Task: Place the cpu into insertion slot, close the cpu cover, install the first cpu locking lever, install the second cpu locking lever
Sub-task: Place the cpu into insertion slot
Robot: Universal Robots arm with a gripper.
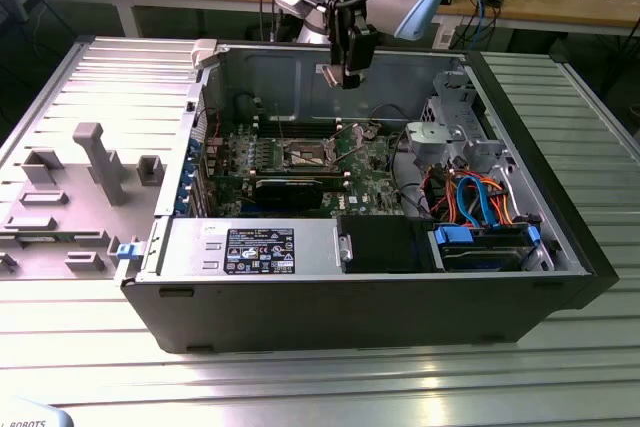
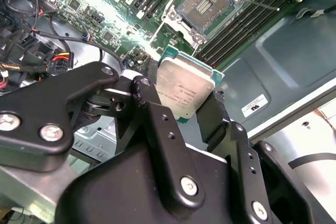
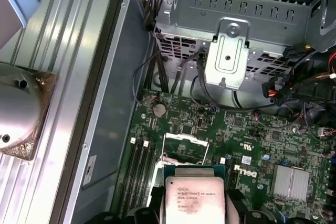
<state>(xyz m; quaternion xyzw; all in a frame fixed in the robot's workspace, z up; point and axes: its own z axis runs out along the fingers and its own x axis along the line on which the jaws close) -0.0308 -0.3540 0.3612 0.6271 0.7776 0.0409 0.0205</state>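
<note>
– Gripping the cpu by its edges, our hand hangs high; where is the insertion slot?
– Well beneath us; in the exterior view it lies below the hand, slightly toward the exterior view's left

We see a chip with a dull, smooth silver-grey metal top, a glossy green circuit board, a matt black gripper, and a shiny ribbed metal table.
</note>
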